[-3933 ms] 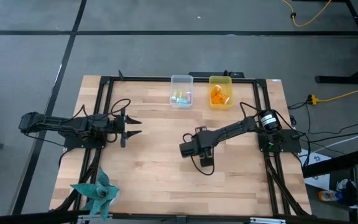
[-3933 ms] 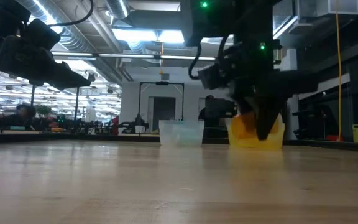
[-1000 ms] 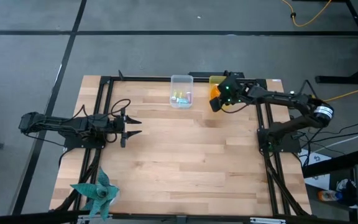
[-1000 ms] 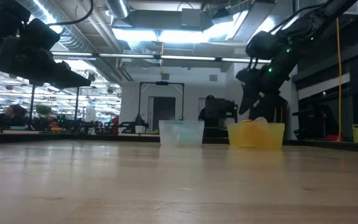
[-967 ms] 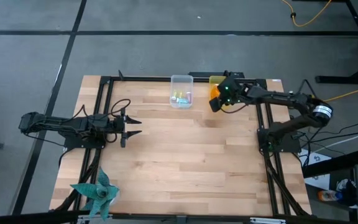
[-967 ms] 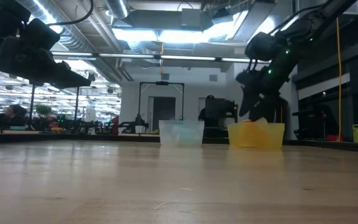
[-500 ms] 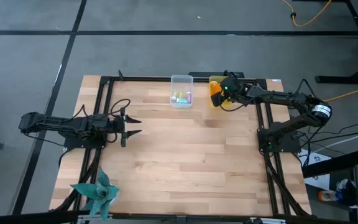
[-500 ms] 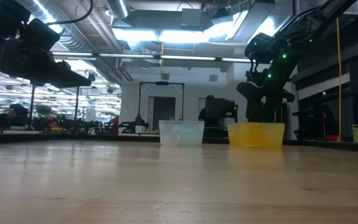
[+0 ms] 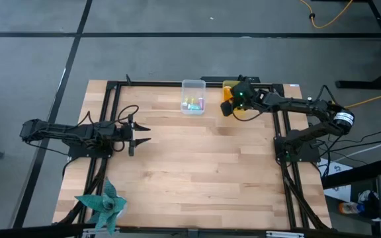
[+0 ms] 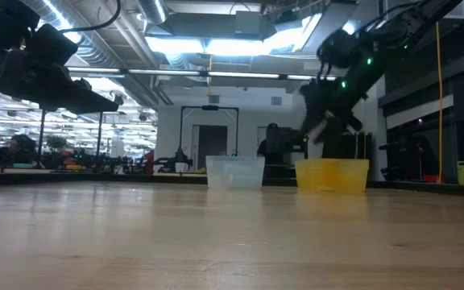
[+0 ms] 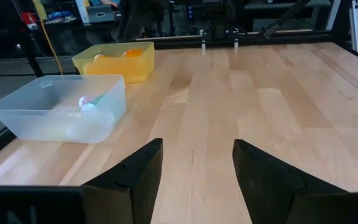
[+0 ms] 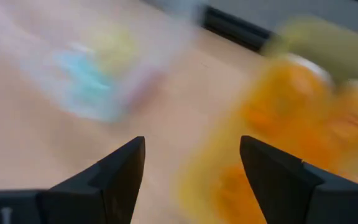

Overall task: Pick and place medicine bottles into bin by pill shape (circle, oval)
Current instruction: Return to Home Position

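Several amber medicine bottles lie in the yellow bin at the table's far edge. Pastel vials lie in the clear bin to its left. My right gripper hangs open and empty above the yellow bin's left near corner; the low view shows it tilted above the bin's rim. In the right wrist view the open fingers frame both bins. My left gripper waits open and empty above the table's left side.
A teal paper pinwheel lies at the table's near left corner. Black frame rails run along the table's left, right and far sides. The bare wooden tabletop stretches between the two arms.
My right gripper has dipped toward the yellow bin, then risen above its rim and tipped toward the clear bin. It is in motion now: its wrist view is smeared.
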Robot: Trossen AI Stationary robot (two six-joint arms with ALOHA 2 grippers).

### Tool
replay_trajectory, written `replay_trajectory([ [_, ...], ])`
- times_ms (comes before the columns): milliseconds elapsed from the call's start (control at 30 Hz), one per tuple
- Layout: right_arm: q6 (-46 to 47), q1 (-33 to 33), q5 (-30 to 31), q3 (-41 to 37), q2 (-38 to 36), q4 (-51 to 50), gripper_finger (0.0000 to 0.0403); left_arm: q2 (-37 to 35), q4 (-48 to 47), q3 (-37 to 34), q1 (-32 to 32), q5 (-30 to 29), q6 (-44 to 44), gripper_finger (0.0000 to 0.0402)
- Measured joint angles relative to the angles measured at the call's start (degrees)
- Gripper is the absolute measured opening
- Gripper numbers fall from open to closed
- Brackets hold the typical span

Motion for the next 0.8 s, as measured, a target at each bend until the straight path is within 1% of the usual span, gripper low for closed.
replay_trajectory([
  [133, -3.2, 3.2, -5.0, 0.0, -5.0, 4.0, 0.0265, 0.0, 0.0, 0.0, 0.0, 0.0, 0.1, 0.019],
  [267, -9.5, 7.2, -9.6, 0.0, -12.0, 3.8, 0.0265, 0.0, 0.3, 0.0, 0.0, 0.0, 0.3, 0.019],
  [367, -12.4, 10.5, -12.8, 0.0, -16.9, 2.9, 0.0265, -0.4, 0.4, 0.0, 0.0, 0.0, 0.3, 0.019],
  [500, -14.8, 14.5, -13.0, 0.0, -22.7, 2.0, 0.0265, -2.8, 0.3, 0.0, 0.0, 0.0, -1.9, 0.019],
  [633, -18.1, 17.4, -12.9, 0.0, -27.3, -2.6, 0.0265, -5.9, 0.0, 0.0, 0.0, 0.4, -2.0, 0.019],
  [800, -15.6, 19.9, -12.8, 0.0, -30.7, -6.1, 0.0265, -8.9, 0.0, 0.0, 0.0, 0.4, -1.2, 0.019],
])
